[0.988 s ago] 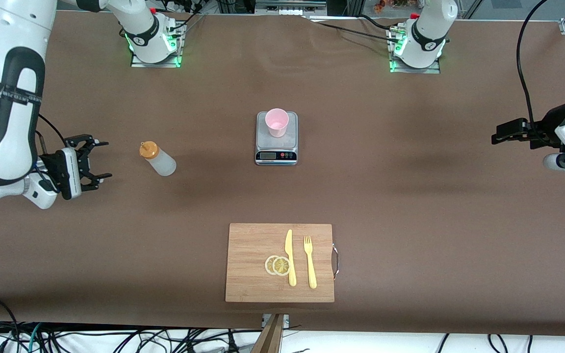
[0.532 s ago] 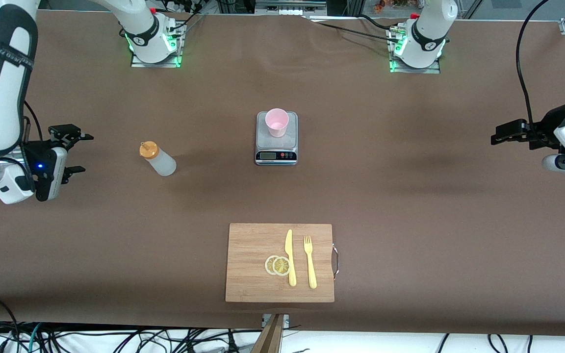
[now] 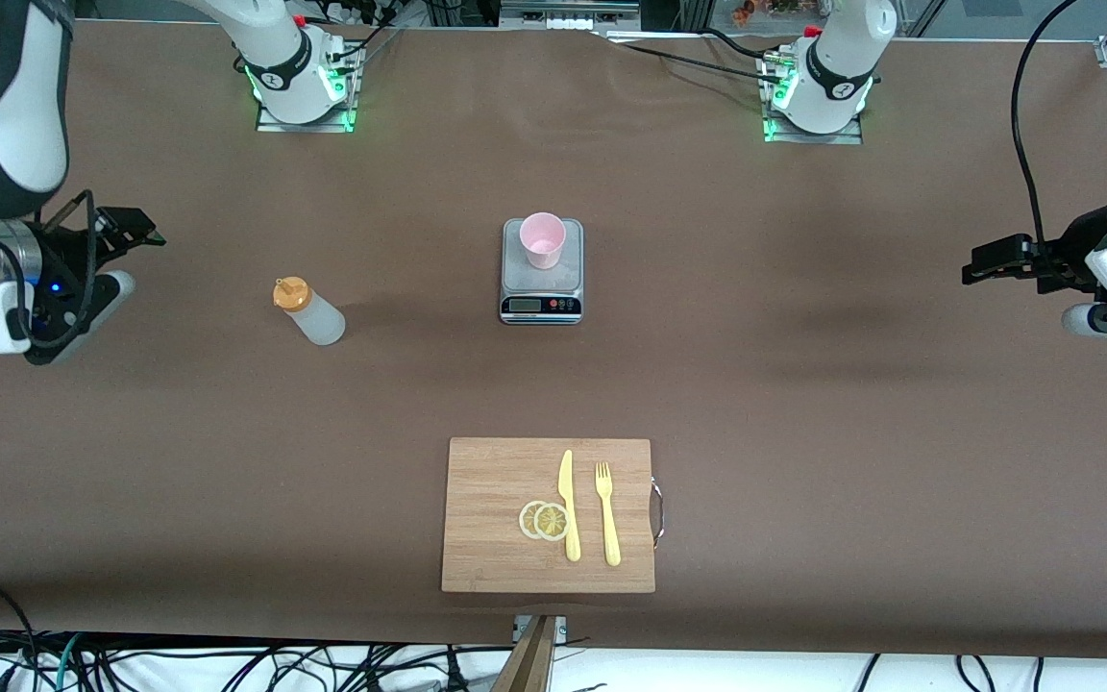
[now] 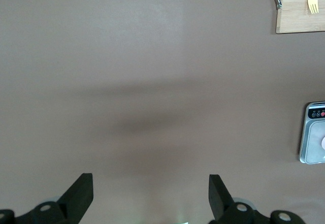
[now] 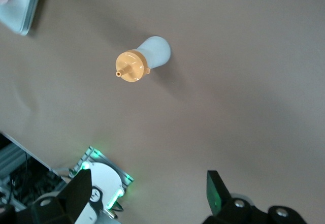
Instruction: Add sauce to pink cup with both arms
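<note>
Sauce (image 3: 308,312) stands on worktop (image 3: 803,384), pink cup (image 3: 542,239) on scale (image 3: 541,279); left pincer (image 3: 991,259) and right pincer (image 3: 131,231) both open, empty.

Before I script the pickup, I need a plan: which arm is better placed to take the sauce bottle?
Probably right: the right pincer, open, hangs at the sauce bottle's end of the table, while the left pincer waits at the other end.

Both arms hover apart, right gripper (image 3: 135,231) and left gripper (image 3: 976,264) each with fingers spread wide.
</note>
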`<state>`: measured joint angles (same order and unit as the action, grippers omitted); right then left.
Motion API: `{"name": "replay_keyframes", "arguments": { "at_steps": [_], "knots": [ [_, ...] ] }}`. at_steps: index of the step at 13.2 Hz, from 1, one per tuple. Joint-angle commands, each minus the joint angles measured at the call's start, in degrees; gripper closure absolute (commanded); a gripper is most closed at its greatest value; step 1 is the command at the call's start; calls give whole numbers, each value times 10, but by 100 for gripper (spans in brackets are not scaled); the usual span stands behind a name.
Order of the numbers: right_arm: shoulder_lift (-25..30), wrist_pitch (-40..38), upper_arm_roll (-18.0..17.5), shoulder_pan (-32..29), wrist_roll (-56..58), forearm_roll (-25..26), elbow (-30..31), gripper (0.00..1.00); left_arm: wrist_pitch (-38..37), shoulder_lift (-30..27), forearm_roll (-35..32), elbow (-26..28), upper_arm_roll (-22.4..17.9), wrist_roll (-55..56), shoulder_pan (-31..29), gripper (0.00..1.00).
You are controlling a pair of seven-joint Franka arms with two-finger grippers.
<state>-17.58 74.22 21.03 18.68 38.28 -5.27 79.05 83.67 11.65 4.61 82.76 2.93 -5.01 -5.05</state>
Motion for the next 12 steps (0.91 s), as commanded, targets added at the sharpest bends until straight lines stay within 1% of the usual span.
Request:
{"name": "replay_keyframes", "arguments": {
  "at_steps": [1, 2, 3, 5, 7, 9, 10, 12],
  "knots": [
    [145, 127, -138, -107, -140, 44, 194, 0, -9, 1, -7, -8, 0, -12, 0, 0],
    [182, 182, -161, -123, -177, 64, 249, 0, -9, 1, -7, -8, 0, -12, 0, 0],
    [204, 211, -168, -128, -220, 77, 277, 0, -9, 1, -7, -9, 0, -12, 0, 0],
    [216, 205, -170, -131, -258, 71, 270, 0, -9, 1, -7, -8, 0, -12, -1, 0],
    [217, 181, -167, -135, -285, 61, 249, 0, -9, 1, -7, -8, 0, -12, 0, 0],
    [212, 153, -167, -136, -373, 60, 221, 0, -9, 1, -7, -8, 0, -12, 0, 0],
    [211, 159, -167, -136, -392, 59, 219, 0, -9, 1, -7, -9, 0, -12, 0, 0],
    [207, 167, -165, -139, -392, 49, 206, 0, -9, 1, -7, -9, 0, -12, 0, 0]
  ]
}}
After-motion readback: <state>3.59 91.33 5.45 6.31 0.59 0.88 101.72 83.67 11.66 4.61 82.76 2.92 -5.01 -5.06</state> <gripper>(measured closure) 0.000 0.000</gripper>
